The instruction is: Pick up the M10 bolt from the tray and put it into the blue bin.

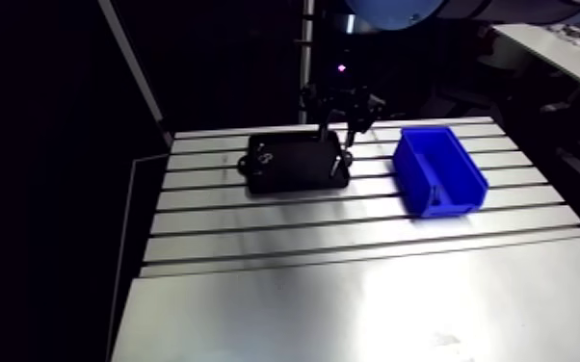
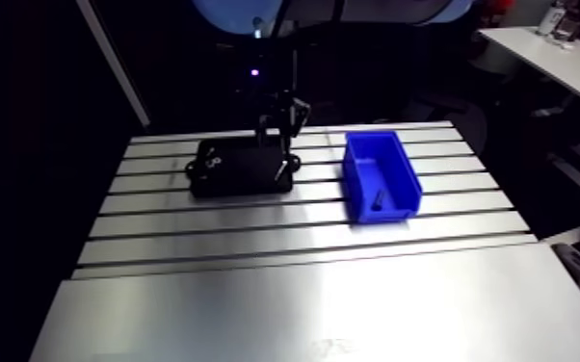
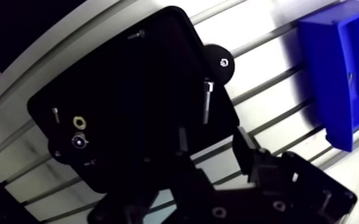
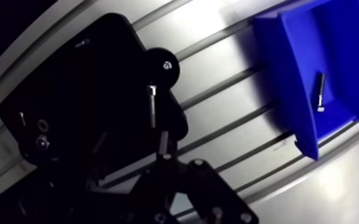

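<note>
1. The step in hand looks like the approach for the pick, with nothing lifted yet. The M10 bolt (image 3: pixel 207 101) lies flat on the black tray (image 3: pixel 128 89), along the tray's edge that faces the blue bin (image 4: pixel 277 71) and just beside the tray's round corner lug (image 3: pixel 220 62).
2. The gripper (image 1: pixel 338 135) hangs over that same edge of the tray. Its two fingers stand wide apart and grasp nothing. The bolt lies just ahead of the gap between them, and as far as the dim wrist view shows, they do not touch it.
3. The next move probably calls for a short advance and descent so the fingers straddle the shank across its length. They would then close, lift clear of the tray and carry the bolt sideways to the bin, which stands beside the tray on the slotted table (image 1: pixel 352 289).
4. At the tray's opposite end sit a brass nut (image 3: pixel 78 122) and small screws, well apart from the bolt. A second bolt (image 4: pixel 319 92) already lies inside the bin.
</note>
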Robot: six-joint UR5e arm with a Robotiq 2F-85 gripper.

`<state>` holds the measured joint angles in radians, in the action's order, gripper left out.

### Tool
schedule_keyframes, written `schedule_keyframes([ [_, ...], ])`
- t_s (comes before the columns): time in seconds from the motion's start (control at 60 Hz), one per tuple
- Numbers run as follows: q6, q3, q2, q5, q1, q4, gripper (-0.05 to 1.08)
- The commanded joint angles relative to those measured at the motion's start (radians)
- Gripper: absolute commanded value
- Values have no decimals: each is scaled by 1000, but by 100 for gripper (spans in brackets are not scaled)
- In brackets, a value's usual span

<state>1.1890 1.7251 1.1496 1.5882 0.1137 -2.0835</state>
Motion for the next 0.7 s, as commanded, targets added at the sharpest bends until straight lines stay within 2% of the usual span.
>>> schedule_keyframes([
  [0.017,-2,5,-28,0,0,-11,54],
  [0.317,-3,5,-52,2,-2,-20,59],
  [0.367,-1,5,-55,0,-2,-32,63],
  [0.7,-1,-2,-74,2,-2,-36,65],
])
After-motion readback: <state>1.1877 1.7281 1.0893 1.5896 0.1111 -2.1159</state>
